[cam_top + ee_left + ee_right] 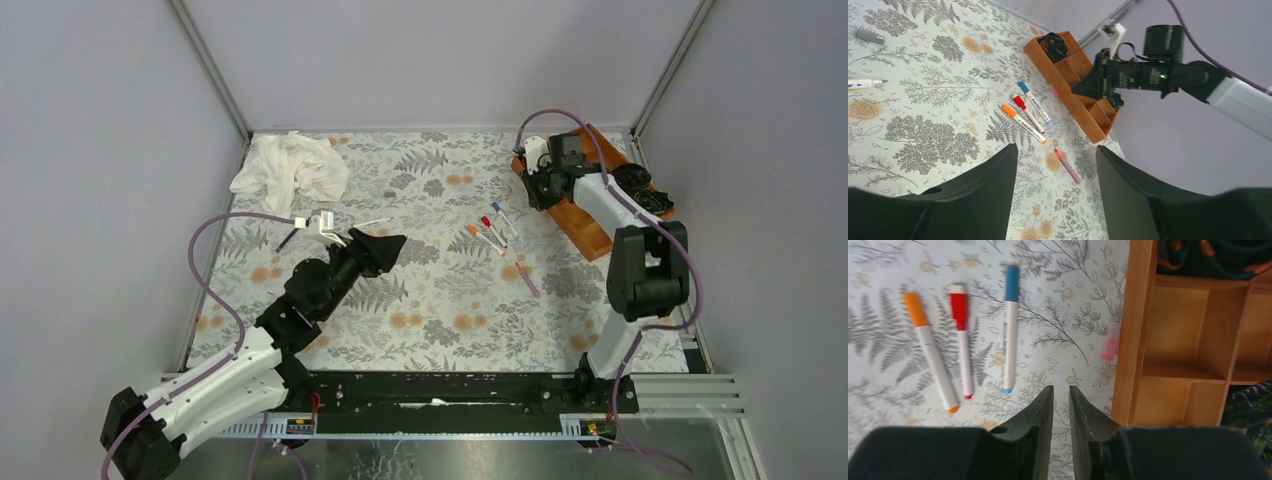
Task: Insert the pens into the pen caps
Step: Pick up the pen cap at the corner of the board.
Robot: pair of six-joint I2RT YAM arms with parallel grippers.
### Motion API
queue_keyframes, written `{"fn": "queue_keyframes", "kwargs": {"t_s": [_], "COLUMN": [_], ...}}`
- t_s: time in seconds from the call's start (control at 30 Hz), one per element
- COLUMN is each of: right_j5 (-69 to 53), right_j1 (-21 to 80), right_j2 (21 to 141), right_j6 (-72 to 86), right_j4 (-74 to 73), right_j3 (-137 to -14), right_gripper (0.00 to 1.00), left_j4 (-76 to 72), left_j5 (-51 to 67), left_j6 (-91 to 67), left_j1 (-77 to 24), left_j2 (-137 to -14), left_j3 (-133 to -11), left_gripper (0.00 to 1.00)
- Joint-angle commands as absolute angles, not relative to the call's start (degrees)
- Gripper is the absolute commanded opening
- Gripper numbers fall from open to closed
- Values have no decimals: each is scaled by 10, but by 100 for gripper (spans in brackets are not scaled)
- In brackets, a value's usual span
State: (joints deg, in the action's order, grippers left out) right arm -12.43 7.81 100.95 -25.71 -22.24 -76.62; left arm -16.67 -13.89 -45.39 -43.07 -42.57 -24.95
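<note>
**Left of the tray: pens in a row, both claws empty**

Left of the wooden tray (1133, 315), an orange pen (930, 352), a red pen (963, 347) and a blue pen (1009, 330) lie side by side on the mat, each capped. A pink cap (1110, 342) lies just beside the tray's left wall. A pink pen (1067, 165) lies alone off the tray's near end. The right claw (1060, 389) hangs by the tray's left wall, fingers a narrow slit apart, nothing between them. The left claw (1055, 150), well left of the tray, stands wide apart and empty.
</note>
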Motion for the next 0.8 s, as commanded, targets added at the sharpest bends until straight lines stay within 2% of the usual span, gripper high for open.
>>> {"fn": "queue_keyframes", "kwargs": {"t_s": [0.0,0.17,0.77], "right_j5": [-55,-20,39], "right_j1": [78,79,90], "right_j2": [1074,1126,1193], "right_j6": [-263,-262,-250], "right_j4": [-223,-216,-193], "right_j3": [-818,-855,-867], "right_gripper": [25,26,31], "left_j4": [-171,-170,-166], "left_j5": [-132,-134,-142], "left_j6": [-423,-419,-419], "left_j1": [-431,-431,-430], "left_j2": [-406,-398,-385], "left_j3": [-236,-228,-215], "left_gripper": [70,80,81]}}
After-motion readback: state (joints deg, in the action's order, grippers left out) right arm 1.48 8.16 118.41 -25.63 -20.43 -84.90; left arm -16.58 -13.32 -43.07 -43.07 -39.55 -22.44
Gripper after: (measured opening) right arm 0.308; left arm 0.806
